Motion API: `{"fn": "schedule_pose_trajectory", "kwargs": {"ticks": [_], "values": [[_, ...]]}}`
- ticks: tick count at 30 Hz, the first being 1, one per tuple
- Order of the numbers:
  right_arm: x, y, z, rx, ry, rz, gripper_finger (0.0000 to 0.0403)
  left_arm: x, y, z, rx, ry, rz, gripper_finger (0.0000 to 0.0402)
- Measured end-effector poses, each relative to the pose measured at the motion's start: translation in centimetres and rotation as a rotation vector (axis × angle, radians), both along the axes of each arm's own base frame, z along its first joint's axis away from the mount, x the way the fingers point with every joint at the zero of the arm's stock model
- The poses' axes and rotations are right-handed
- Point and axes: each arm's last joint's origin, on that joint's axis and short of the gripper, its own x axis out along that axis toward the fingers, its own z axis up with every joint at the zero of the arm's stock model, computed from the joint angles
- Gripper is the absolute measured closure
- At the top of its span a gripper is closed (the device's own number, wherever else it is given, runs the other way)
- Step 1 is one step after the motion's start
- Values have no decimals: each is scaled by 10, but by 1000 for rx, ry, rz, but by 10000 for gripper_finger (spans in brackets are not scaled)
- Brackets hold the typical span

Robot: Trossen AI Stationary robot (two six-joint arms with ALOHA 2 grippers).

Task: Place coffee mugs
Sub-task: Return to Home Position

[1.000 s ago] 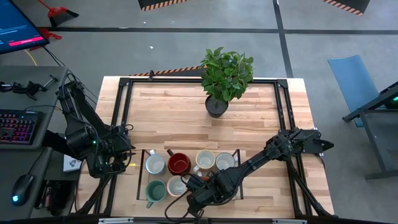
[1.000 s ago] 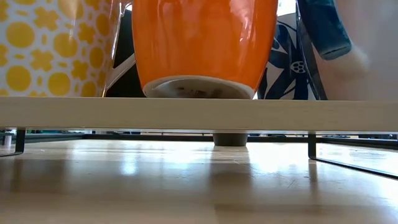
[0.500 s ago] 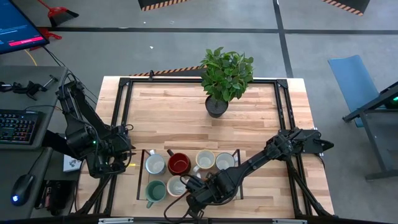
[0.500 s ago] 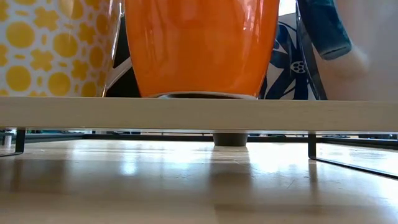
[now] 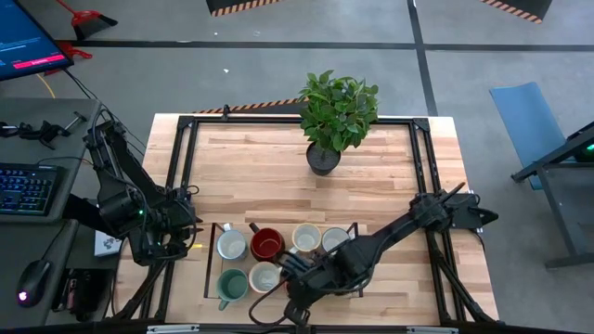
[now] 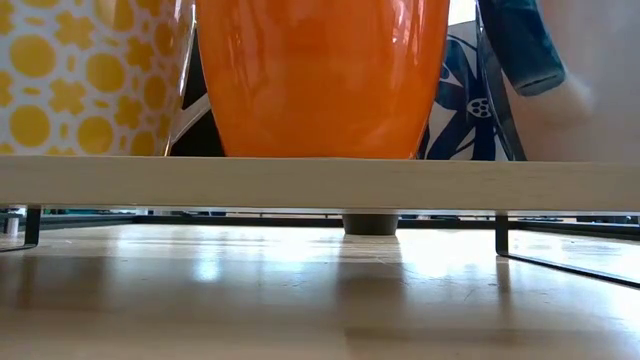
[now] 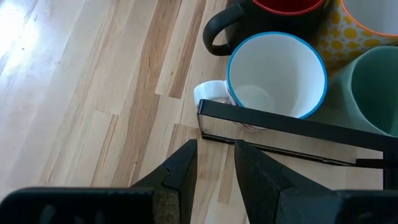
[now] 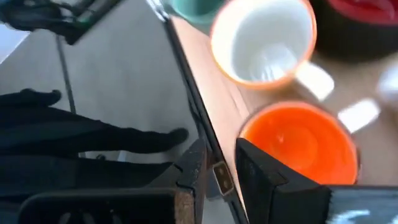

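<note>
At the 6 o'clock edge of the surface, over the near row of the shelf, the right fingers stand a narrow gap apart and hold nothing. The right wrist view looks past them into the orange mug, just beside their tips, mouth up and empty. The high view cannot show that mug, because the right arm lies across it, reaching in from 4 o'clock. Only the low view shows its foot: it stands upright, flat on the shelf board, with a yellow-dotted mug to one side and a blue-patterned mug partly behind it. All three rims are cut off above. At 8 o'clock the left fingers wait off the shelf's end, narrowly parted and empty, facing a blue-rimmed mug. From above, the far row's mugs all sit mouth up, the dark red mug with its handle toward 10 o'clock. In the near row the teal mug turns its handle toward 7 o'clock. The potted plant stands at 12 o'clock. Which way the orange mug's handle points I cannot tell.
</note>
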Motion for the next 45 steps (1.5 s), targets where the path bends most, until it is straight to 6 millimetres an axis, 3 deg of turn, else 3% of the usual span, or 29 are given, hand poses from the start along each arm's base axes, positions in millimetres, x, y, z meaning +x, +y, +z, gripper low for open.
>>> {"fn": "schedule_pose_trajectory", "kwargs": {"ticks": [8,13,21,32,39,45], "values": [[-17,-15,47,-173,-225,82,336,0,0,0,0,0,0,304],[-33,-32,72,-500,-333,192,336,0,0,0,0,0,0,304],[-57,-78,92,-727,-212,298,336,0,0,0,0,0,0,304],[-101,-109,129,-863,-223,330,336,0,0,0,0,0,-1,304],[-142,-131,114,-886,-298,259,336,0,0,0,0,0,0,304],[-185,-149,58,-776,-508,208,336,0,0,0,0,0,0,304]]}}
